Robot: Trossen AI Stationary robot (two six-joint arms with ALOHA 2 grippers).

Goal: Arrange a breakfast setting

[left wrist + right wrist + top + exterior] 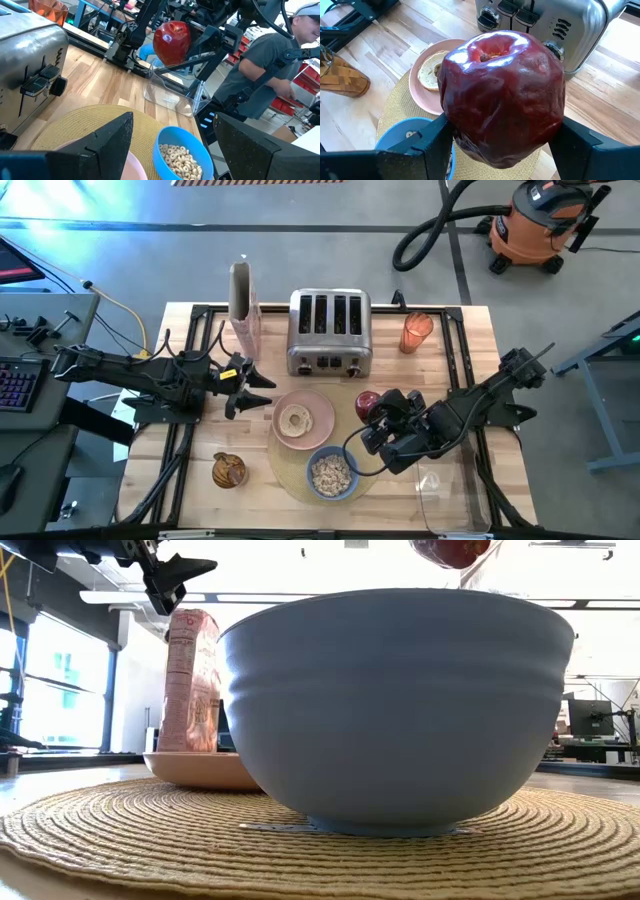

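Here the worktop (200, 480) is a pale butcher-block board on a black frame, standing on a grey floor with an orange shop vacuum (535, 225) beyond its far right corner. A round woven placemat (285, 470) lies at the middle of the near edge. On it sit a pink plate (318, 420) carrying a bagel half (296, 420) and, nearer the front edge, a blue bowl (331, 474) of cereal (331, 473); plate and bowl look to be just beside each other.

The right gripper (375, 412) hangs above the right side of the placemat, its fingers clamped on a red apple (502, 95), which is off the surface and fills the right wrist view. The left gripper (258, 388) hovers left of the plate with its fingers spread wide and nothing between them.

Along the far edge stands a steel toaster (329, 332), with a pink carton (244, 310) to its left and an orange cup (416, 332) to its right. A small woven wooden thing (229, 470) sits toward the near left corner, and a clear plastic container (440, 490) rests near the right front corner.

The low view looks past the bowl to bright windows and ceiling lights. The left wrist view shows a person (272, 65) in a grey shirt beyond the table, among shelves and equipment.
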